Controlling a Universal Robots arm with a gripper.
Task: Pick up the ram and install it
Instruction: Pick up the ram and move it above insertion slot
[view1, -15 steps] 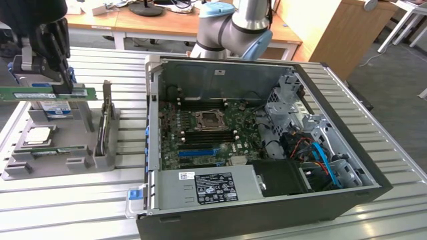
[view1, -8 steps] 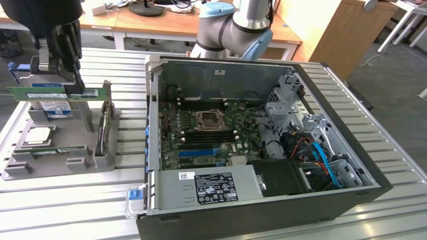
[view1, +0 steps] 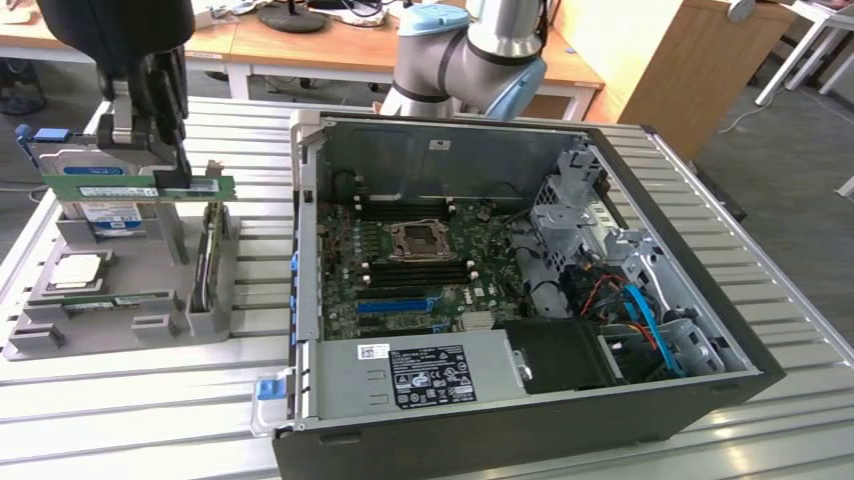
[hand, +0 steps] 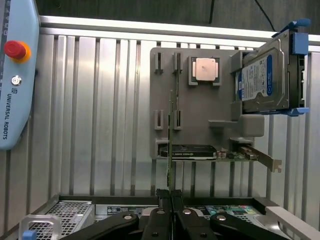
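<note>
Wrist view: pincer (hand: 169, 194) clamped on ram (hand: 170, 130), edge-on, chips hidden; prob. clear of holder (hand: 200, 110).

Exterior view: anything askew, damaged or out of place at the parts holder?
Nothing stands out. The ram hangs roughly level in the shut gripper above the grey holder; the hard drive and processor sit squarely in their bays.
</note>
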